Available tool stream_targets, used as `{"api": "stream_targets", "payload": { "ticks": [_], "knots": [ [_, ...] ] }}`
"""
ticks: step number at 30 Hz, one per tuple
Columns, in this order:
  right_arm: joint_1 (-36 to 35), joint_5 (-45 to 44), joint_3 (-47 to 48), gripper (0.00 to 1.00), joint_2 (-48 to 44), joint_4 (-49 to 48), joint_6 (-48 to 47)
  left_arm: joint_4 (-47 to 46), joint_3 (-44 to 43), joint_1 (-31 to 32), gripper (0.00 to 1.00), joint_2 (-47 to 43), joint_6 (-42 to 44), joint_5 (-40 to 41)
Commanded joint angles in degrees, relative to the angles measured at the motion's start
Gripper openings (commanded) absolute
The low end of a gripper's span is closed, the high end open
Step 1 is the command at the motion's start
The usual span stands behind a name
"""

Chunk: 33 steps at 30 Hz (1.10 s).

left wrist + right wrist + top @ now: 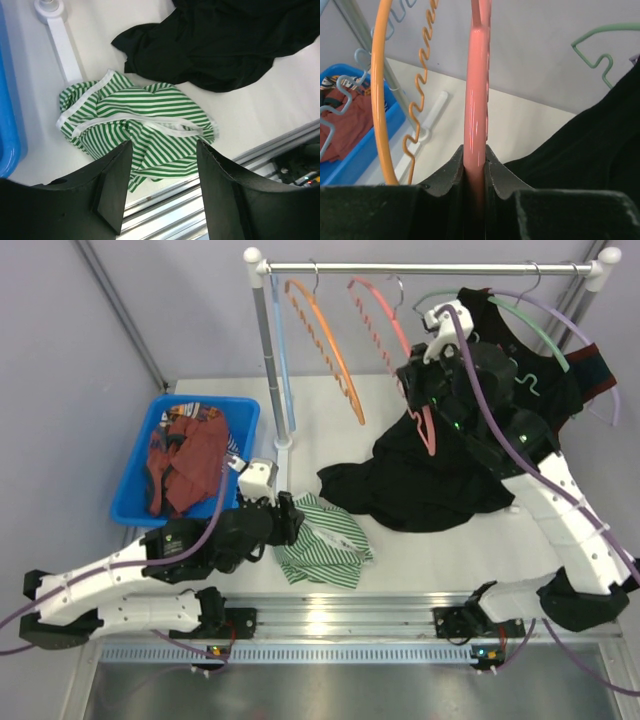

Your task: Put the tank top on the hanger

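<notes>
The white counter [420, 560] carried everything we saw, with a clothes rack [430, 268] standing along its far side. A large black garment [420, 485] lay heaped over the counter's right half, and dark cloth also rose toward the rail at the far right. The right arm [560, 510] reached up from the near edge over that garment. Its jaws were closed on the lower part of the pink hanger [385, 325], which was off the rail, its hook free below it. In the wrist view the pink bar ran straight down between the two pads [447, 175], pinched tight. The left arm [150, 560] lay low along the near left edge with its jaws open. Both fingers [112, 185] were spread apart over the near edge of the tank top [325, 545], and they did not touch the cloth. A blue bin [135, 495] sat at the left of the counter, holding a red cloth [185, 465]. The tank top lay crumpled on the counter near its front edge, between the bin and the black garment, close to the rack's foot and well apart from the hanger. An orange hanger [325, 340] hung left of the pink one and a green hanger [540, 340] hung to its right.
</notes>
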<state>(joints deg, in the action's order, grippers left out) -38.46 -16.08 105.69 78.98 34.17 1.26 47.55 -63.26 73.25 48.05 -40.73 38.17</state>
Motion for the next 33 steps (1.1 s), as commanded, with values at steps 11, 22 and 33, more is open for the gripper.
{"api": "stream_targets", "payload": {
  "ticks": [11,22,33],
  "knots": [
    [-0.65,7.96,-28.16,0.00,-32.56,8.43,14.38,3.78,9.82,-21.30,0.52,2.66,1.96,-12.77],
    [-0.74,24.95,-46.89,0.00,-48.74,13.37,20.02,1.84,8.69,-23.33,0.45,12.23,6.19,-13.39],
    [-0.74,30.31,-45.84,0.00,-48.05,14.25,17.38,1.14,7.98,-23.77,0.43,21.55,4.61,-9.00]
  ]
}}
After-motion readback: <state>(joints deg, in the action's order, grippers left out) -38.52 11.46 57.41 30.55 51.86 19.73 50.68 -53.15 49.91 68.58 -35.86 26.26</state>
